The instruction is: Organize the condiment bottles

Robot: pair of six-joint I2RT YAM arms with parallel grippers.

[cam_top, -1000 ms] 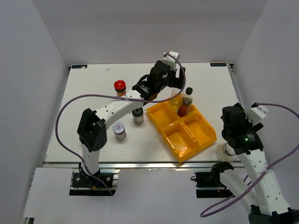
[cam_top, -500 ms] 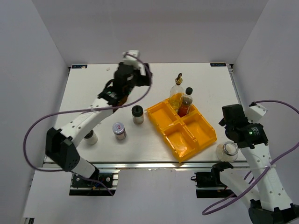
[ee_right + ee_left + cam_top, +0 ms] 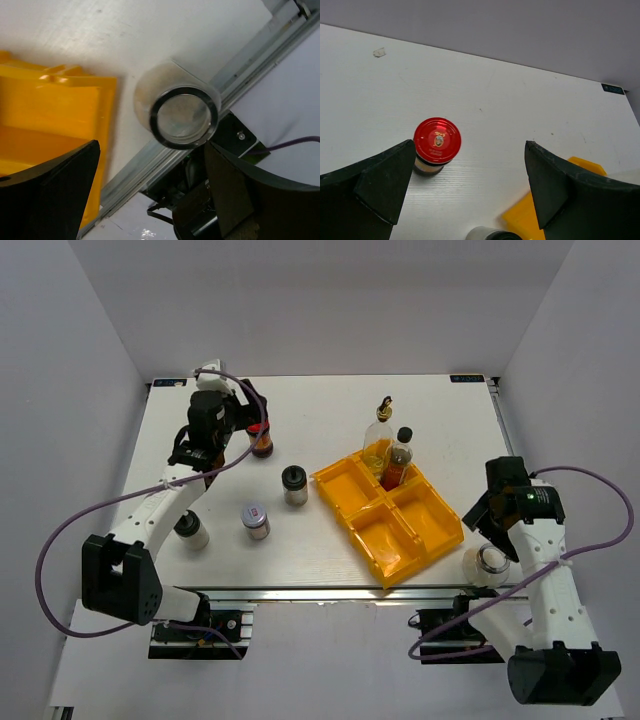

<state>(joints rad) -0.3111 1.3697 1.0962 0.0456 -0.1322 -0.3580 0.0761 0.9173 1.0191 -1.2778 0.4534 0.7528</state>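
Observation:
The red-lidded dark jar (image 3: pixel 262 445) stands at the back left of the table. My left gripper (image 3: pixel 232 425) hovers open and empty over it; in the left wrist view (image 3: pixel 469 145) the jar (image 3: pixel 437 147) sits just off the left finger. The clear gold-spouted bottle (image 3: pixel 379 440) and the brown black-capped sauce bottle (image 3: pixel 398 465) stand in the yellow tray's (image 3: pixel 435 530) far compartment. My right gripper (image 3: pixel 483 525) is open and empty above a clear silver-lidded shaker (image 3: pixel 489 561) at the front right edge; in the right wrist view (image 3: pixel 151 145) this shaker (image 3: pixel 177 112) lies ahead of the jaws.
A black-lidded shaker (image 3: pixel 294 483), a silver-lidded shaker (image 3: pixel 256 521) and a small black-capped white bottle (image 3: pixel 191 531) stand on the table left of the tray. The table's metal front rail (image 3: pixel 150 160) runs right beside the clear shaker. White walls enclose the table.
My left arm has swung left from over the tray to the red-lidded jar. My right gripper has shifted a little and turned toward the clear shaker at the front edge.

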